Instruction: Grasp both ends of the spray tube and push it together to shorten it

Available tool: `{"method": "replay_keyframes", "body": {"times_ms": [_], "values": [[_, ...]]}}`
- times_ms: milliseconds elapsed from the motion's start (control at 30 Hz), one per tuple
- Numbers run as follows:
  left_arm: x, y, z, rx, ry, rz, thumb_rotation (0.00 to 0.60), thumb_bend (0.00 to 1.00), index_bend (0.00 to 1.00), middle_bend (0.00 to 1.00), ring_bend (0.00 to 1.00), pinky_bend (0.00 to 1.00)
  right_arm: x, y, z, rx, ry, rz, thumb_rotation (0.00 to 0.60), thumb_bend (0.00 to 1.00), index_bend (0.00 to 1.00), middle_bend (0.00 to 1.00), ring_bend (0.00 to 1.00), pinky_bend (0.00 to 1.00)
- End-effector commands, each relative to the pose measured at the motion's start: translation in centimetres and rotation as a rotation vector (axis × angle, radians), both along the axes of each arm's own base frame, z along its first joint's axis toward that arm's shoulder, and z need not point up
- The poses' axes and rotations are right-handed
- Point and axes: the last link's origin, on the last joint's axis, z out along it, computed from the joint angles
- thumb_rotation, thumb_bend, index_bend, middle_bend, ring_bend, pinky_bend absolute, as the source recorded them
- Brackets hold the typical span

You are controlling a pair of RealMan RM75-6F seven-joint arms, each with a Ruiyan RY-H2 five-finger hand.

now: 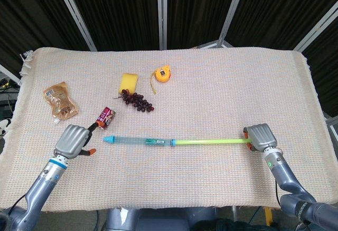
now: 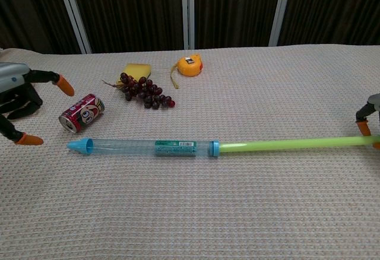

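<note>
left robot hand [image 1: 74, 140]: low over the table [image 1: 211, 83] near its front-left part, fingers spread and empty, orange tips visible in the chest view. it sits just beside the blue nozzle end, not touching it. a small red can [image 1: 105, 117] lies close behind the hand; a clumsy approach could knock it.

spray tube [image 1: 177, 141]: lies flat across the front half of the table, running left to right, fully extended by the look of it. left part is a clear barrel [image 2: 148, 147] with a blue cone tip [image 2: 80, 146] and a printed label; a blue collar [image 2: 214, 148] marks where the thin yellow-green rod [image 2: 291, 144] comes out to the right.

handling judgement: light, rigid plastic, smooth and round, so it may roll or slip on the woven cloth. the rod is slender and likely to bow if pushed off-axis. best hold for the left side is around the clear barrel just behind the cone tip, not on the taper itself, where fingers would slide off. push must stay in line with the tube.

right robot hand [image 1: 257, 136]: at the far right end of the rod, fingers wrapped about the end as far as the head view shows; in the chest view only orange fingertips at the frame edge, straddling the rod. i read it as holding the rod end.

other items behind: grapes [image 1: 137, 101], yellow sponge [image 1: 128, 80], orange tape measure [image 1: 162, 74], snack pouch [image 1: 60, 100].
</note>
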Motion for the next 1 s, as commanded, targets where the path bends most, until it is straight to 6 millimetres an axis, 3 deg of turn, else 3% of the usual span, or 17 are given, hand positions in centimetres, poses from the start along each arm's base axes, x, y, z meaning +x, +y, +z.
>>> {"method": "replay_keyframes", "body": {"times_ms": [33,333,1000], "values": [[1.4,1.9,-2.3,-0.066,-0.017,0.004,0.600,0.22,0.33,0.88,0.86,1.00,0.1,-0.1,0.2,-0.006,0.003,-0.001,0.600,0.43,0.69,1.00,1.00,1.00],[2.0,3.7,-6.3,-0.147,-0.008,0.080,0.600,0.23,0.40,0.91,0.88,1.00,0.3,-0.1,0.7,-0.020,0.008,-0.010,0.600,0.43,0.69,1.00,1.00,1.00],[3.2,4.8,-9.5,-0.210,-0.026,0.154,0.600,0.25,0.44,0.91,0.88,1.00,0.5,0.0,1.2,-0.031,0.013,-0.016,0.600,0.43,0.69,1.00,1.00,1.00]]}}
